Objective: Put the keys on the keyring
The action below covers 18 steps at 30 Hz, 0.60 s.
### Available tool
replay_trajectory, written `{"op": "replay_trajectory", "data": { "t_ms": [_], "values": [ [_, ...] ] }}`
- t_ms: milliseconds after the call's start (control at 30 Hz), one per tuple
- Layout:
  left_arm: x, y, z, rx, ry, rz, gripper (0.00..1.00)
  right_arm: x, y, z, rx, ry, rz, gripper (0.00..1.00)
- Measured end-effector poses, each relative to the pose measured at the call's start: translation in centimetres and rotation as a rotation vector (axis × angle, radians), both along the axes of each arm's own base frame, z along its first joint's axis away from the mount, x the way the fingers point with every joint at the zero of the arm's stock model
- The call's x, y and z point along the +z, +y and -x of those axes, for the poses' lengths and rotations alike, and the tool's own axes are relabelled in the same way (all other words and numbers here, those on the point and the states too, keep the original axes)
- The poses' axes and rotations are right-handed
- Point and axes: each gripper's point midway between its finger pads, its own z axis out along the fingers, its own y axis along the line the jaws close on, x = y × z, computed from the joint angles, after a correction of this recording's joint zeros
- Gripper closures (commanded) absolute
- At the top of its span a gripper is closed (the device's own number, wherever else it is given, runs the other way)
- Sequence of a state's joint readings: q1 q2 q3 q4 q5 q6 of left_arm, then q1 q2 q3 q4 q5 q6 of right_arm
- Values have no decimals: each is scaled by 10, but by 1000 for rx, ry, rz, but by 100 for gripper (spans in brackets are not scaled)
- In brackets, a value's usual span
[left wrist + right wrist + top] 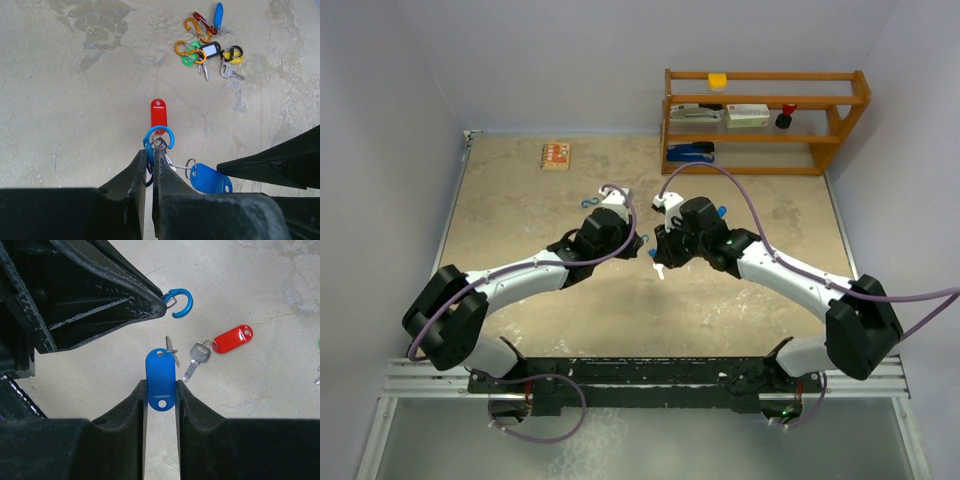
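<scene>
My left gripper [151,152] is shut on a blue hook-shaped clip [159,140] and holds it above the table. The clip also shows in the right wrist view [181,302], its open hook pointing at my right gripper. My right gripper [160,385] is shut on the blue plastic tag [160,372] of a key, and the silver blade [171,346] hangs on a small ring just short of the clip. A red-tagged key [231,339] lies on the table under them. More keys and coloured clips lie in a pile [210,47] farther off. In the top view the two grippers [638,240] [658,252] meet mid-table.
A wooden shelf [765,120] with a stapler and small items stands at the back right. A small orange notebook [556,156] lies at the back left. A blue clip [590,203] lies beside the left arm. Purple cables loop over both arms.
</scene>
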<state>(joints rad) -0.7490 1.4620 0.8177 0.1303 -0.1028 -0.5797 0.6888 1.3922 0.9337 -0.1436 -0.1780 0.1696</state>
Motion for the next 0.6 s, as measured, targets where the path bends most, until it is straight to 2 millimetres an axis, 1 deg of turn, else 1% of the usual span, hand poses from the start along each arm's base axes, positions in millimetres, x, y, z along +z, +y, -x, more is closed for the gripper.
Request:
{"op": "replay_trajectory", "data": {
  "t_ms": [200,333,600],
  "values": [
    [-3,-1,5,-17,18,-7,100,1,1,-1,-1,-2,0,76],
    [-6,-1,8,-22,26,-13,100,5,2,-3,-7,-7,-9,77],
    [-9,2,9,-10,35,-29,100,9,5,-12,-69,3,-25,77]
  ]
}}
